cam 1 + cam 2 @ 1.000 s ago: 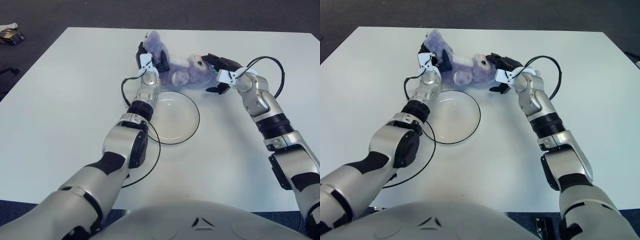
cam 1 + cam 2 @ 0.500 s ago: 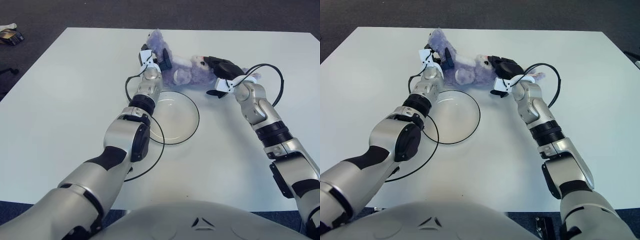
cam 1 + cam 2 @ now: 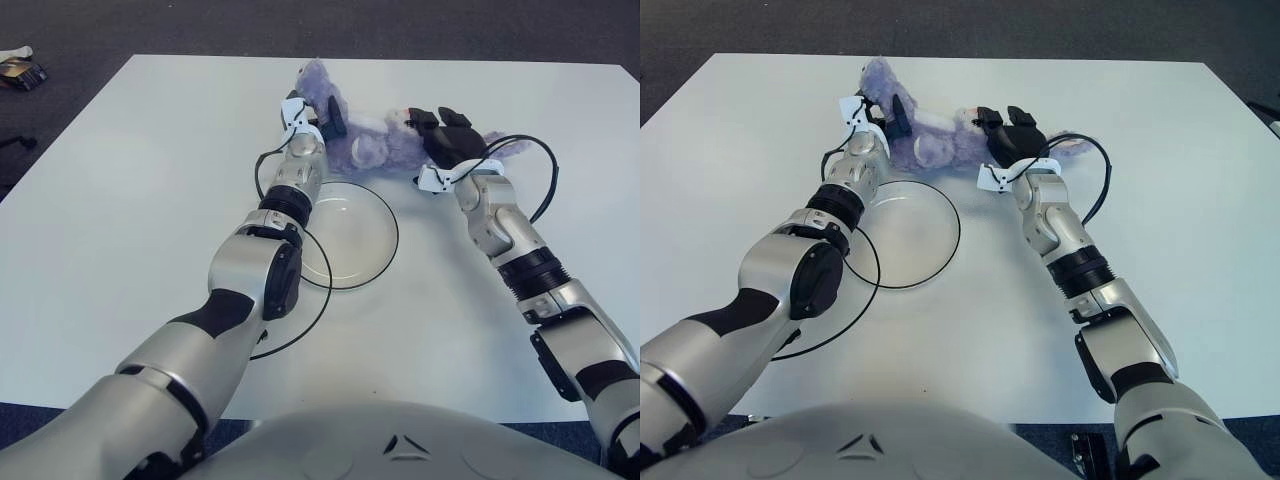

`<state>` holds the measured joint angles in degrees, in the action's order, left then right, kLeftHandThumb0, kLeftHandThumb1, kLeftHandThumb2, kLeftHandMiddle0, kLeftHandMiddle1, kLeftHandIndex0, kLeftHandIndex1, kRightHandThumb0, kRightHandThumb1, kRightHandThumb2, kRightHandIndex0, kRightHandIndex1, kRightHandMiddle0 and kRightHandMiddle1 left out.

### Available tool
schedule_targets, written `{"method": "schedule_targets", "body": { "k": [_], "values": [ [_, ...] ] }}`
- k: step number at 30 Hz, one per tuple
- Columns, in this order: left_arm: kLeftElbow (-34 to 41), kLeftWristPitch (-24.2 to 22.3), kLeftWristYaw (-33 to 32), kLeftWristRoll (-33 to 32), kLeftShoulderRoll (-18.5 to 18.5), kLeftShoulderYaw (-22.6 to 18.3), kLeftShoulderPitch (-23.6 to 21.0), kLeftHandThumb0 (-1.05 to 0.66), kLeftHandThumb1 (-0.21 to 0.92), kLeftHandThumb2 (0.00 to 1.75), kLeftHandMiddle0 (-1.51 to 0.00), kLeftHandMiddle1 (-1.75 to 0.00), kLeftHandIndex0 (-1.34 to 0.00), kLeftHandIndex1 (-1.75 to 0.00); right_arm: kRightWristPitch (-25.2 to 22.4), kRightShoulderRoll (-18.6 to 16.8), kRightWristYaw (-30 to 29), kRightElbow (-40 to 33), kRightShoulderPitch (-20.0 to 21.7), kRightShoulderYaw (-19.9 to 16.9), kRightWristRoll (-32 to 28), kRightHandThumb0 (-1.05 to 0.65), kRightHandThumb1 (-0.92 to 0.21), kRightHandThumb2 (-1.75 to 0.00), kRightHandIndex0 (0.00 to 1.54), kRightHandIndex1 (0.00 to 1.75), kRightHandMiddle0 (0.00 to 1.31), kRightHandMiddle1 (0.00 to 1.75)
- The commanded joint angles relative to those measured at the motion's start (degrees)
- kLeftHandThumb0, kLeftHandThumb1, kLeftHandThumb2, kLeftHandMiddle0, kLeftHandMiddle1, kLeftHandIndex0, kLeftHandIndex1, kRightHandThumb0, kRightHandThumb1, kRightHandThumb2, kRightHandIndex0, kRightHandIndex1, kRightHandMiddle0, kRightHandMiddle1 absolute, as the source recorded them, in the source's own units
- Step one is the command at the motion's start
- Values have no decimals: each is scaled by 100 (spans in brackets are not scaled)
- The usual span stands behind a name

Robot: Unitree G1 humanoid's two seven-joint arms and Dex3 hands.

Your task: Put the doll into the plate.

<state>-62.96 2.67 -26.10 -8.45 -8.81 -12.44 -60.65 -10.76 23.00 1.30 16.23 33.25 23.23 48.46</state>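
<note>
Doll (image 3: 375,148) behind plate (image 3: 375,262), left hand gripping, table (image 3: 130,200)

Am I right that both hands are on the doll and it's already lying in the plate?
Not quite. Both hands are at the doll, the left hand at one end and the right hand at the other, but it lies on the table just beyond the plate, which holds nothing. The left eye view shows this.

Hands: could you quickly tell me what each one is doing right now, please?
Left hand: shut on the doll, at its left end.
Right hand: fingers over the doll's right end; grip cannot be told.
</note>
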Motion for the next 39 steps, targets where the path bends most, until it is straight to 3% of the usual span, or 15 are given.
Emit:
{"method": "schedule_targets", "body": {
  "k": [1, 20, 29, 37, 39],
  "values": [
    [-16, -77, 156, -75, -220, -24, -138, 0, 6, 156, -86, -156, -59, -175, 44, -154, -437, 272, -20, 17, 74, -63, -36, -84, 0, 0, 0, 2],
    [277, -251, 143, -81, -311, 44, -41, 0, -1, 163, -89, -159, -65, -175, 291, -620, -1701, 1670, 403, -34, -95, -53, -26, -91, 0, 0, 1, 1],
    [440, -354, 161, -138, -352, 26, 25, 0, -1, 163, -88, -159, -65, -175, 344, -751, -1904, 2102, 597, -96, -268, -56, -27, -93, 0, 0, 0, 2],
    [547, -450, 146, -131, -373, 51, 77, 0, 0, 163, -88, -160, -64, -175, 750, -914, -2072, 2583, 794, -307, -758, -47, -23, -97, 11, 6, 0, 23],
    [564, -473, 154, -119, -373, 65, 85, 0, 0, 163, -87, -161, -64, -175, 879, -917, -2109, 2720, 852, -319, -834, -42, -19, -101, 9, 32, 0, 39]
  ]
}}
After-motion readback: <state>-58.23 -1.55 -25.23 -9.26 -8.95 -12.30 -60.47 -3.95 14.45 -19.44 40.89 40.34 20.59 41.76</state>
